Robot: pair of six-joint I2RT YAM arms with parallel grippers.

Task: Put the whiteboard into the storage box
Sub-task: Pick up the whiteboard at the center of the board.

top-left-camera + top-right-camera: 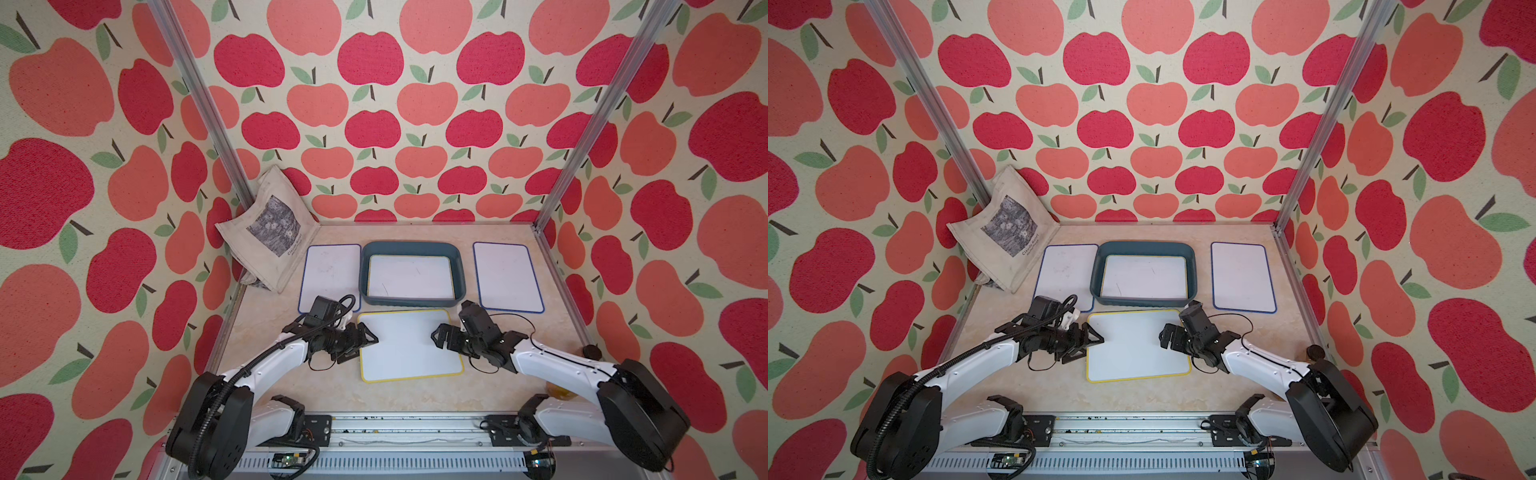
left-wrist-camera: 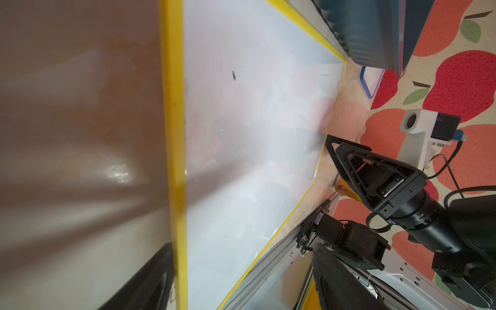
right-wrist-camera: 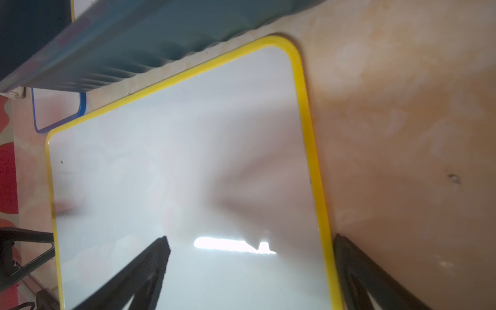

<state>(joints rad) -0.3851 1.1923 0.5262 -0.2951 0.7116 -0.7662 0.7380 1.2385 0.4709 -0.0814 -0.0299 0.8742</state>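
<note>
Whiteboard w/ yellow rim lies flat on table, just in front of storage box, not inside it. Box already holds 2nd yellow-rimmed board. L gripper sits at whiteboard's left edge, jaws apart, nothing held; contact unclear. R gripper at right edge, jaws wide: one finger over white face, other past rim over table. Blue-rimmed board lies left of box, another right.
</note>
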